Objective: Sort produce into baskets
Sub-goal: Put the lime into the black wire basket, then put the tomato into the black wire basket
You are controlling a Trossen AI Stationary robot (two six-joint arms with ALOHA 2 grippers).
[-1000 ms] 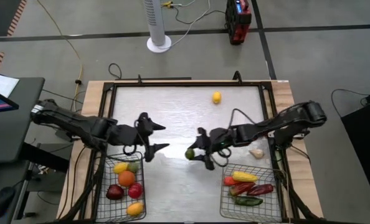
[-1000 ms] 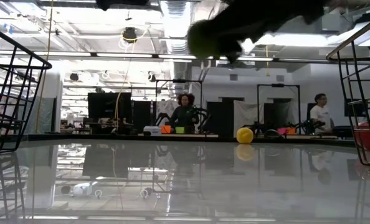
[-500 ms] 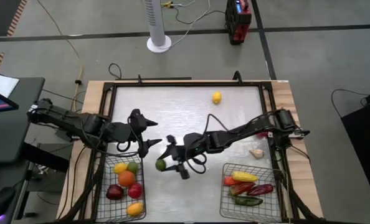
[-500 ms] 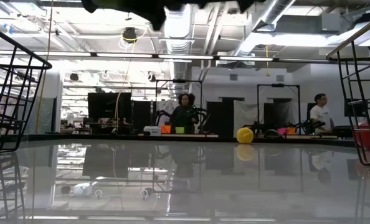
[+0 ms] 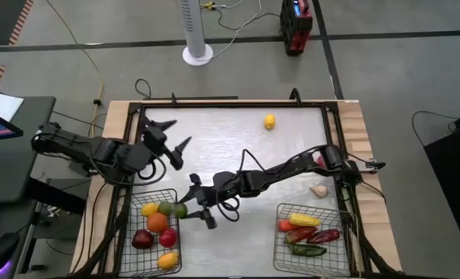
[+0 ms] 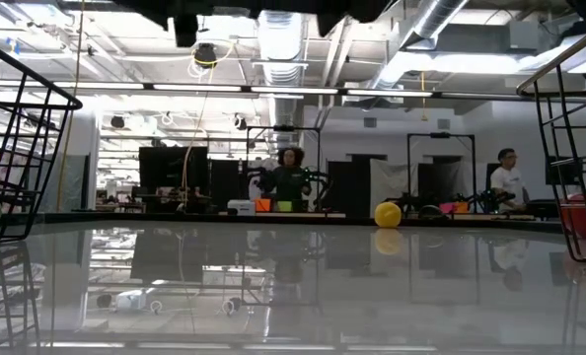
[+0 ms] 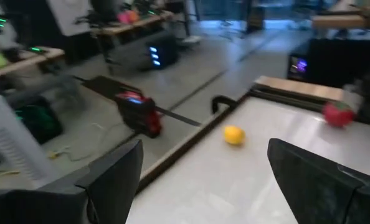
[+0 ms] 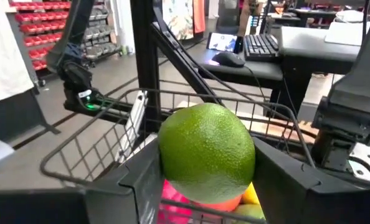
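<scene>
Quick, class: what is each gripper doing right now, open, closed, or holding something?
Left gripper: open, empty.
Right gripper: closed on a green lime.

Left wrist view: the left gripper [image 7: 200,180] has its two dark fingers [image 7: 113,180] spread wide apart, nothing between them. Beyond them lies the glossy white table surface [image 7: 260,168] with a dark raised edge frame. A small round yellow fruit [image 7: 233,135] sits near that edge; a red tomato-like piece [image 7: 339,114] lies farther off. A red-and-black device [image 7: 141,114] stands on the grey floor beyond the table.
</scene>
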